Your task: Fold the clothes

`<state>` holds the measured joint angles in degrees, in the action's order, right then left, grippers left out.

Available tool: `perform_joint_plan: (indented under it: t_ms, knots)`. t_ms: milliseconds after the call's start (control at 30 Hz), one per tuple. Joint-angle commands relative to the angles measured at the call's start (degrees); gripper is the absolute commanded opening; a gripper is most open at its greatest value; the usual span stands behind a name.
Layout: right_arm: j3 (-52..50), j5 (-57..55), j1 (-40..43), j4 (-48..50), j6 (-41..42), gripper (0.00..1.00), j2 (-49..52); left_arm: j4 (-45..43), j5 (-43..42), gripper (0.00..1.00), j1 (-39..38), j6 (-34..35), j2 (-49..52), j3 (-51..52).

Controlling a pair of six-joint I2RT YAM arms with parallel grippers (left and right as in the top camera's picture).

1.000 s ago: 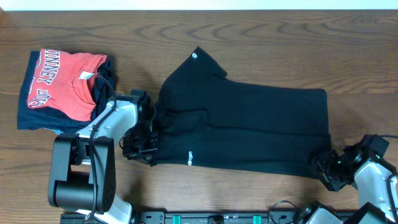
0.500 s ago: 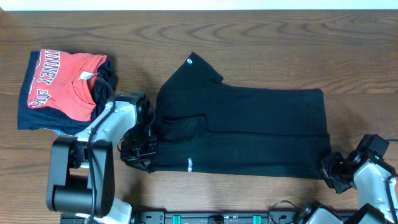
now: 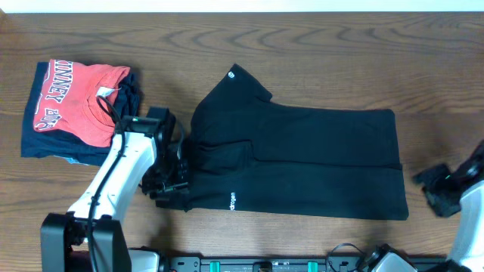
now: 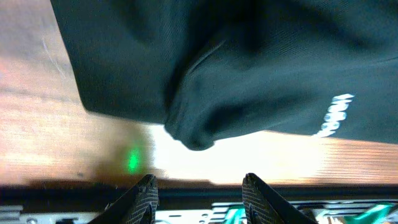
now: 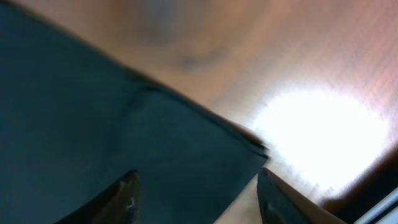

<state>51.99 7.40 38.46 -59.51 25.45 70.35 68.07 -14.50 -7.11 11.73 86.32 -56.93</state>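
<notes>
Now | left tool (image 4: 199, 180) low beside black T-shirt (image 3: 302, 159), spread | right tool (image 5: 198, 177) clear of hem, seemingly spread

White left arm (image 3: 121, 170) rises from near edge, elbow bent, wrist tipped down. My black left gripper (image 3: 170, 193) sits low, jaws apart, nothing between them. White right arm (image 3: 473, 208) stands at far right edge. My black right gripper (image 3: 429, 189) points inward, jaws apart, empty.
</notes>
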Motion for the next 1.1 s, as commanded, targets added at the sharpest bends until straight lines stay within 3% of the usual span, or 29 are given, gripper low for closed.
perform_joint_plan:
  t_ms: [0, 167, 267, 433, 767, 1067]
  knots:
    - [6.8, 10.3, 0.3, -1.7, -7.6, 0.63, -2.5, -0.2, -2.0, 0.46, 0.3, -2.7, -1.4, -8.0]
    - [14.0, 23.7, -0.1, -2.7, -15.7, 0.66, -3.7, -6.7, -4.2, 0.47, 0.3, -7.3, -1.4, -21.0]
    - [15.0, 27.6, -1.4, -2.6, -16.5, 0.68, -3.8, -16.9, -4.5, 0.48, -0.1, -9.7, -1.3, -24.7]
    - [14.5, 25.3, -3.7, -1.9, -16.5, 0.69, -3.1, -30.1, -4.3, 0.48, -1.3, -14.0, 2.8, -24.8]
    - [14.5, 21.2, -4.8, -1.8, -16.5, 0.69, -0.1, -46.2, -4.4, 0.49, -4.3, -16.7, 23.7, -24.8]
    - [14.5, 18.0, -4.8, -1.6, -16.5, 0.69, 0.6, -64.3, -4.3, 0.7, -7.4, -16.7, 35.1, -24.8]
